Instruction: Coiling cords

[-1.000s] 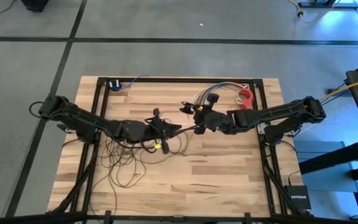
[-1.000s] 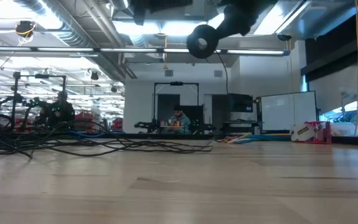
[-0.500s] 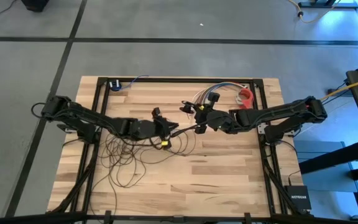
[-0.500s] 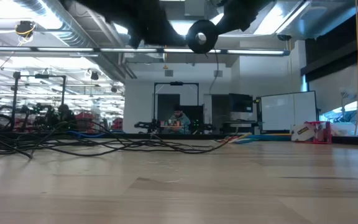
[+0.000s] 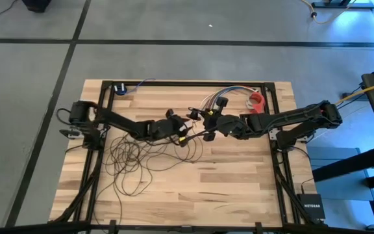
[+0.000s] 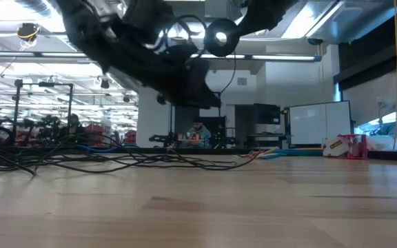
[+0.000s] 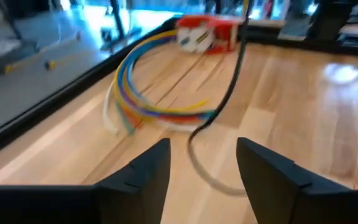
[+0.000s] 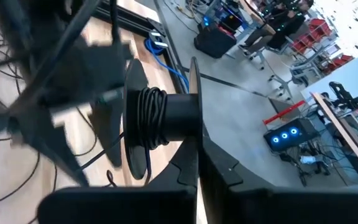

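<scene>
On the near left of the surface [image 5: 239, 188] lie the cords [image 5: 132, 166], slack for winding. Farther in, the left end effector [image 7: 201, 168] gapes empty; the right end effector [image 5: 208, 122], clamped shut, holds a spool [image 8: 160, 118].

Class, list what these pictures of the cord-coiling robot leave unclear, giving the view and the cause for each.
- High view: how much cord is wound on the spool is too small to tell.
- Low view: the left gripper is a dark blur, so its fingers cannot be made out.
- Left wrist view: the cord's upper end is cut off by the edge.
- Right wrist view: the left arm is blurred and hides part of the table.
</scene>
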### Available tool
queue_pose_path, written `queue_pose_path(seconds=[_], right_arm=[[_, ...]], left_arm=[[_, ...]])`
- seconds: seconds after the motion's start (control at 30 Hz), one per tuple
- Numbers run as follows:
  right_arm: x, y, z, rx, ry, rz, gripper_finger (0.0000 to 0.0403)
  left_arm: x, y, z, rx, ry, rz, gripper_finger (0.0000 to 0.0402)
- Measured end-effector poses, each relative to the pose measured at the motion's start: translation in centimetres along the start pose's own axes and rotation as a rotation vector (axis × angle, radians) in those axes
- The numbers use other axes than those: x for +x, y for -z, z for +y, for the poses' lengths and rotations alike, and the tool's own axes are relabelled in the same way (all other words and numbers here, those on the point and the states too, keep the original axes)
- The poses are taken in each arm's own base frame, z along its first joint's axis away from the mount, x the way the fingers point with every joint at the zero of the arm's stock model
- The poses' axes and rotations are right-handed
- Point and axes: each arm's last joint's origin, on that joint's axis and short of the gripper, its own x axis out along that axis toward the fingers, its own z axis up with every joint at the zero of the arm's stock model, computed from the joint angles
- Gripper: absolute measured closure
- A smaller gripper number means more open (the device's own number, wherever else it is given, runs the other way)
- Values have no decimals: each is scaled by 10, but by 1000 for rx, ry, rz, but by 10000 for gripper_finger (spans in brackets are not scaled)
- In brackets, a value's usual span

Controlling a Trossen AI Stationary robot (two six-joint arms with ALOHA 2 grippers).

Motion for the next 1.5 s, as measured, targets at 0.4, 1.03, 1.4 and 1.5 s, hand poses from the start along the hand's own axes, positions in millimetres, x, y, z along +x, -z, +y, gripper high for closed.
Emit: queue_pose_path(seconds=[0.4,1.03,1.4,1.5], right_arm=[[0,0,0,3,1,-3,400],[0,0,1,-22,-23,-9,400],[0,3,6,-30,-168,-10,400],[-1,8,8,-54,-203,27,400]], left_arm=[[16,8,4,45,-23,-104,221],[16,18,6,146,-81,4,391],[-12,-11,14,139,-142,80,398],[-25,-20,18,117,-143,114,398]])
